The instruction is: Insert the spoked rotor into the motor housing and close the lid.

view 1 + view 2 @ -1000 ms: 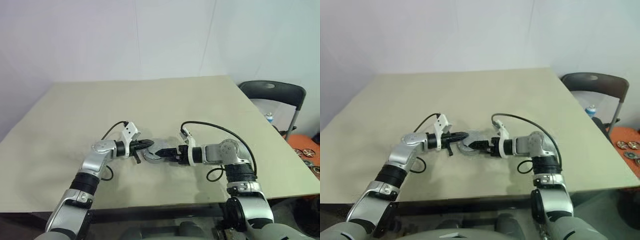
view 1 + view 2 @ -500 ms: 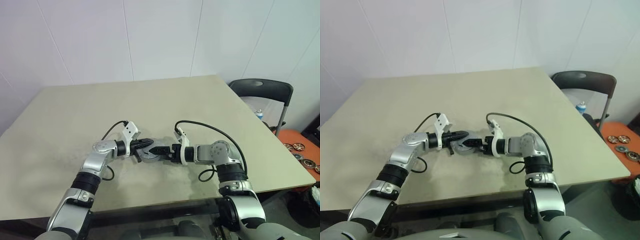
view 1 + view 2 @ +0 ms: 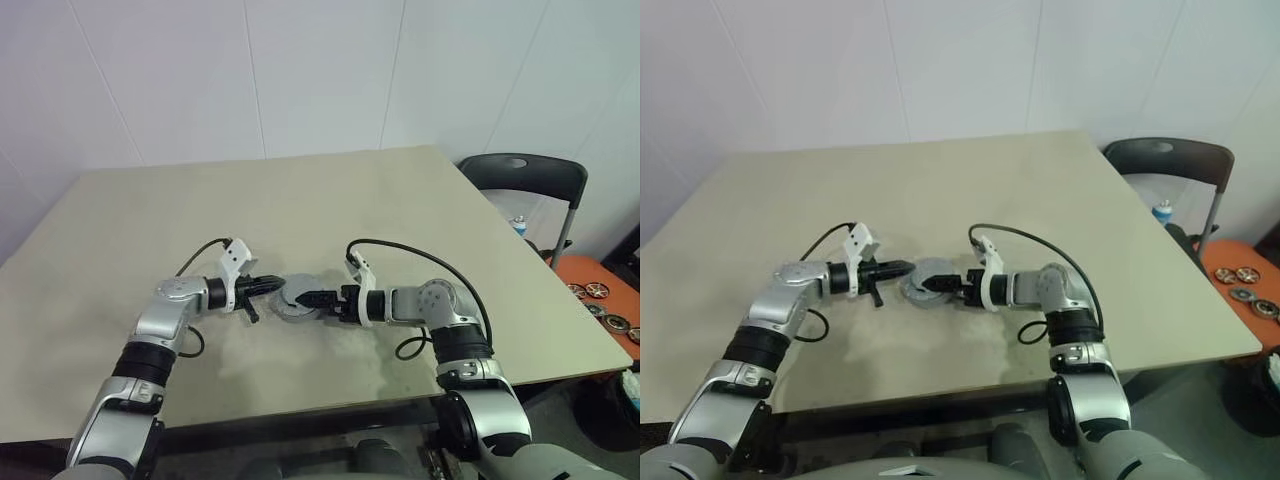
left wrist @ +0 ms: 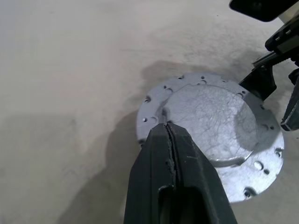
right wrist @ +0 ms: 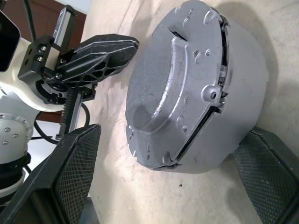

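Right wrist view shows the lid (image 5: pixel 177 88) seated on the housing (image 5: pixel 233 126), right pincer (image 5: pixel 159 186) spread around it, left pincer (image 4: pixel 169 140) pressed together beside it.

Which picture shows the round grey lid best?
The left wrist view: there the lid is seen from above, its whole flat face and small holes plain. The right wrist view shows it side-on, between the open right tool. In the eye views it is a small grey disc on the table between both arms.
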Motion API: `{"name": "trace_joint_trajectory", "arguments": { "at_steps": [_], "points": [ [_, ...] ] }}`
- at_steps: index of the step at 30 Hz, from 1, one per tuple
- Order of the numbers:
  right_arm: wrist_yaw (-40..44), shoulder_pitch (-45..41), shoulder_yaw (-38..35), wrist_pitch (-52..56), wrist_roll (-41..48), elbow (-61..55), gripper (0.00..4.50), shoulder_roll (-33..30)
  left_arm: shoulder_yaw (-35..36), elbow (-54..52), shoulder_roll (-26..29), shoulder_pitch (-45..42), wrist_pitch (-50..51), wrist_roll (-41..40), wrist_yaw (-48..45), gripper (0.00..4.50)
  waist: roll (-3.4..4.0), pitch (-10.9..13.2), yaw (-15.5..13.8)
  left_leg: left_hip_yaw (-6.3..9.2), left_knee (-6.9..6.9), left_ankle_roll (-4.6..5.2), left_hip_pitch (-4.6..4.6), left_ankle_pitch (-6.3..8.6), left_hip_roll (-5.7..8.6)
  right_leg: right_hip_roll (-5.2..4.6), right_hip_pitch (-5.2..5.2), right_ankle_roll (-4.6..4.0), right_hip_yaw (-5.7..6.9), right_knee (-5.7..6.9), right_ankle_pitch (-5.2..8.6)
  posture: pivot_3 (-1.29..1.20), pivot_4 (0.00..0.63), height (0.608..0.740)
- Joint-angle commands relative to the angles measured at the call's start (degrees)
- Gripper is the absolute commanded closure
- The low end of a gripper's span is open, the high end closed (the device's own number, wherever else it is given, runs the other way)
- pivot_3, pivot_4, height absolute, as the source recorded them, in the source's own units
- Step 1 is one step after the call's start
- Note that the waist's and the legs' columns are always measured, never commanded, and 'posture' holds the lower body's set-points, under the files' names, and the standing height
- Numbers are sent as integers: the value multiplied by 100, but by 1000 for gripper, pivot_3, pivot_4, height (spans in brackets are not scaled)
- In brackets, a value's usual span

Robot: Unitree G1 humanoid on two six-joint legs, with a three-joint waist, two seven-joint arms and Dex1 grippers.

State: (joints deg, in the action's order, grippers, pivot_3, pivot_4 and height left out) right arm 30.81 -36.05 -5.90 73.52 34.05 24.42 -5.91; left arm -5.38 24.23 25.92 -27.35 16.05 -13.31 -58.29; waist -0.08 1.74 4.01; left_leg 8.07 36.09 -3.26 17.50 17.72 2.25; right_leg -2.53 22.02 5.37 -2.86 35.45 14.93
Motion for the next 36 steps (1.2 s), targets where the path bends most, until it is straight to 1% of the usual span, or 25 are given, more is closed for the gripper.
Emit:
{"name": "trace_joint_trajectory", "arguments": {
  "at_steps": [1,10,13,15,17,18,19,27,31,33,36],
  "points": [
    [-300,79,112,-279,-415,340,17,-133,183,-64,-23,-38,-8,-87,98,4500,0,3,1,0,0,0,0,0,0,-1,0,0,0,0,0,0,0,740],
    [-377,103,87,-418,-401,429,17,-59,122,-42,-201,-23,-57,-24,241,4500,-3,3,0,-1,-3,0,6,0,0,-2,7,0,0,-1,0,0,0,740],
    [-460,144,99,-497,-434,481,641,30,111,-29,-212,-30,-79,-12,255,4500,-2,4,1,-1,-3,0,7,0,0,-2,8,0,0,-1,0,0,0,740],
    [-495,150,114,-555,-448,524,1308,56,113,-10,-212,-37,-86,-6,259,4500,-6,2,3,-3,-3,0,9,0,1,-3,11,0,0,-1,0,0,0,740],
    [-561,140,71,-635,-457,607,1929,98,124,4,-215,-37,-101,7,271,4500,7,1,0,-3,-7,0,11,1,2,-4,15,0,-1,-1,0,0,0,740],
    [-572,133,48,-664,-453,639,2009,118,133,13,-218,-38,-110,18,273,4500,14,5,-5,-2,-11,0,10,0,4,-6,14,1,-1,-1,-1,0,0,740],
    [-573,129,40,-690,-457,661,2069,133,144,19,-222,-39,-115,29,275,4500,16,6,-7,-1,-15,0,11,1,5,-7,15,1,-1,-1,-1,0,0,740],
    [-681,60,-95,-896,-494,876,2120,211,165,20,-206,-15,-143,76,287,4500,16,6,-15,2,-61,0,14,2,10,-16,35,12,-7,-9,-11,0,0,740],
    [-518,81,-5,-755,-452,891,2123,175,154,-16,-207,12,-125,68,281,4500,17,6,-18,1,-63,1,14,2,10,-17,35,12,-7,-11,-11,0,0,740],
    [-533,83,-74,-682,-406,937,2123,179,173,-64,-198,15,-76,30,266,4500,17,6,-15,1,-63,0,13,2,11,-17,35,12,-7,-13,-11,0,0,740],
    [-584,45,-176,-868,-455,1155,2130,159,204,-136,-177,39,-23,-13,259,4500,17,5,-13,0,-69,1,11,2,13,-16,34,12,-7,-12,-10,0,0,740]
  ]
}}
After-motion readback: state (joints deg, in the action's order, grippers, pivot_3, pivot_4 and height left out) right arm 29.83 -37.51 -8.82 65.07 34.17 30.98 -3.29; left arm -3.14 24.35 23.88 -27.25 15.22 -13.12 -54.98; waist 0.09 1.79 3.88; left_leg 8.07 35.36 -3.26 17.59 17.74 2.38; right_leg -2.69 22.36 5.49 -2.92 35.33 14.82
